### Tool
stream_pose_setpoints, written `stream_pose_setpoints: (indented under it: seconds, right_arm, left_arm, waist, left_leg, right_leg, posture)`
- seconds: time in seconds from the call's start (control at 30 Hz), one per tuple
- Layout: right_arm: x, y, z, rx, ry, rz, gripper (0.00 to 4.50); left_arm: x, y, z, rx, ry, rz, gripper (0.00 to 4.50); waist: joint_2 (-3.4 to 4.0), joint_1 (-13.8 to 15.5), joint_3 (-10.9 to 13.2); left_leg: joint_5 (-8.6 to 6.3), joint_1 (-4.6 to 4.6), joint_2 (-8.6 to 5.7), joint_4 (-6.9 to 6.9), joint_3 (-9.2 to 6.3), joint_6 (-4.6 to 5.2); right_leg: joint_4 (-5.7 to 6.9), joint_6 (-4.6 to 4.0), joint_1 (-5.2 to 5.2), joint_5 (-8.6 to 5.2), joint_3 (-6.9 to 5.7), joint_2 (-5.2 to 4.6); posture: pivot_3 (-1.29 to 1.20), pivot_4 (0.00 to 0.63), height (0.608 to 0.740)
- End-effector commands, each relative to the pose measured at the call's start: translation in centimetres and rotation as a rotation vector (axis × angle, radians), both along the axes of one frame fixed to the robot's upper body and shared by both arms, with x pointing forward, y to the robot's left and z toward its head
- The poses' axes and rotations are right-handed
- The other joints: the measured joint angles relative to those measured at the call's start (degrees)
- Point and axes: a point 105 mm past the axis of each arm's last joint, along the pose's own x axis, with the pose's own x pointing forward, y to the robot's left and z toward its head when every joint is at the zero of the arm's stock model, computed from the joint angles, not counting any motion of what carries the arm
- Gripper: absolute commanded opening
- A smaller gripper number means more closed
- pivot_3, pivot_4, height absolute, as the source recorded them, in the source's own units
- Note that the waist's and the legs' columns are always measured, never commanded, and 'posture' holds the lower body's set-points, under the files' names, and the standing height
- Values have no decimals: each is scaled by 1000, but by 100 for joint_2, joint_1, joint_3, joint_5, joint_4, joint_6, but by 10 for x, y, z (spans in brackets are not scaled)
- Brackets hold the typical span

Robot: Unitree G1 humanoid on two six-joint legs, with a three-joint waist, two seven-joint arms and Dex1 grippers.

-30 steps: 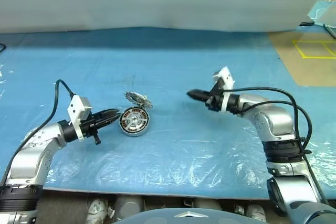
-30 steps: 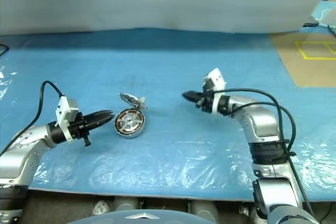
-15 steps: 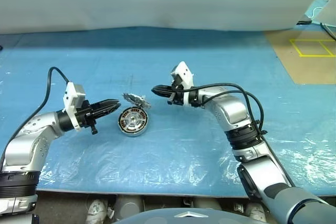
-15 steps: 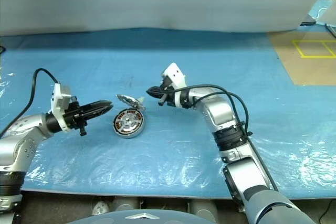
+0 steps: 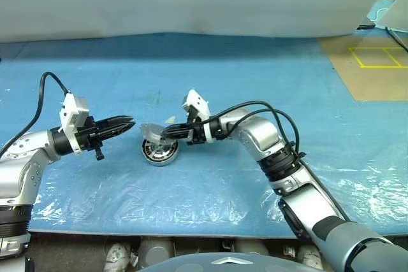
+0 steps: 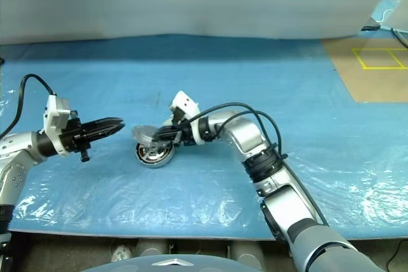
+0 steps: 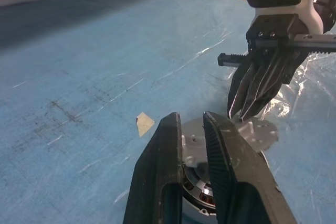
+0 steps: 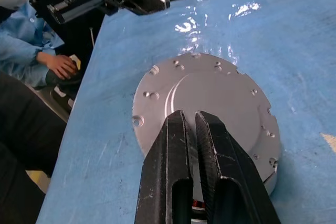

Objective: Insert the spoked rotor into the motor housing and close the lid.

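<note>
1. The motor housing [image 5: 159, 151] sits on the blue plastic-covered table [image 5: 255, 81], near its front, between the two arms.
2. The lid [image 8: 207, 106] is tilted over the housing, smooth grey outer face up, partly lowered.
3. The right gripper [image 5: 167, 134] reaches in from the right, fingers together and empty, tips on the lid's outer face.
4. The left gripper [image 5: 127, 121] hovers just left of the housing, apart from it, fingers nearly together, holding nothing.
5. The spoked rotor can still be partly seen beneath the lid.
</note>
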Motion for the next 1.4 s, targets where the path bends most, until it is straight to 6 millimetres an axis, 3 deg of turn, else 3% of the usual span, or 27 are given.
stream_pose_setpoints:
  seconds: [0.03, 0.17, 0.33, 0.43, 0.53, 0.7, 0.8, 0.93, 1.03, 1.17, 1.4]
  right_arm:
    - [-6, 4, -16, -69, -40, 57, 248]
    - [-11, -6, -45, -144, 14, 69, 248]
    - [-5, -10, -43, -111, -28, 36, 248]
    - [-7, -9, -14, 19, -48, 43, 248]
    - [2, -13, 11, 85, -175, -4, 248]
    - [16, -23, 21, 57, -367, -103, 248]
    - [12, -21, 22, 83, -370, -82, 815]
    - [2, -8, 15, 89, -347, -6, 2156]
    - [-3, -1, -2, 4, -410, 74, 3183]
    - [-4, 13, -3, 18, -376, 83, 4487]
    - [5, 20, 0, 48, -317, 49, 4487]
  left_arm:
    - [-7, -2, 2, 20, -13, -19, 739]
    - [-17, -7, -10, 49, 32, -55, 739]
    - [-26, -14, -28, 100, 58, -80, 739]
    - [-32, -21, -35, 109, 49, -105, 739]
    - [-32, -29, -32, 62, 13, -89, 739]
    - [-32, -41, -25, -24, -28, -42, 739]
    - [-33, -38, -27, -24, -23, -22, 739]
    - [-35, -24, -31, -8, -9, 5, 739]
    - [-35, -15, -35, 7, 0, 28, 739]
    - [-35, -10, -39, 12, 4, 53, 739]
    - [-37, -4, -42, 23, -3, 88, 739]
  waist:
    - [0, -3, 0]
    - [-2, -2, -1]
    - [-1, -1, -1]
    - [-1, 1, -1]
    - [-3, 21, 0]
    - [-4, -2, 0]
    - [-4, -37, 0]
    - [-4, -43, 0]
    - [-4, -33, 0]
    - [-4, -32, 1]
    - [-4, -32, 1]
  left_leg:
    - [-1, 0, 0, 0, 0, -2]
    - [-2, 5, 2, 0, 0, -2]
    - [-2, 23, 4, 3, 0, -1]
    - [-2, 23, 5, 7, 0, -1]
    - [-2, 10, 5, 10, 0, -1]
    - [-2, 10, 8, 10, 0, -2]
    - [-2, 11, 11, 9, 0, -2]
    - [-3, 10, 14, 8, 0, -2]
    - [-3, 10, 17, 9, 0, -2]
    - [-3, 8, 14, 13, 0, -1]
    - [-3, 9, 17, 11, 0, -1]
  right_leg:
    - [0, 0, 0, 0, 0, 0]
    - [0, 0, 2, 0, 0, 0]
    - [2, -3, 17, 1, 1, 0]
    - [2, -4, 19, 2, 2, 0]
    - [0, -4, 13, 2, 0, -1]
    - [1, -4, 11, 2, 0, 2]
    - [1, -4, 10, 2, 1, 7]
    - [0, -4, 6, 2, 3, 12]
    - [0, -5, 7, 2, 2, 13]
    - [0, -5, 8, 3, 4, 11]
    - [1, -7, 7, 3, 3, 12]
  posture:
    - [0, 150, 740]
    - [0, 150, 740]
    - [0, 150, 740]
    - [0, 150, 740]
    - [0, 150, 740]
    - [0, 150, 740]
    - [0, 150, 740]
    - [0, 150, 740]
    - [0, 150, 740]
    - [0, 150, 740]
    - [0, 150, 740]
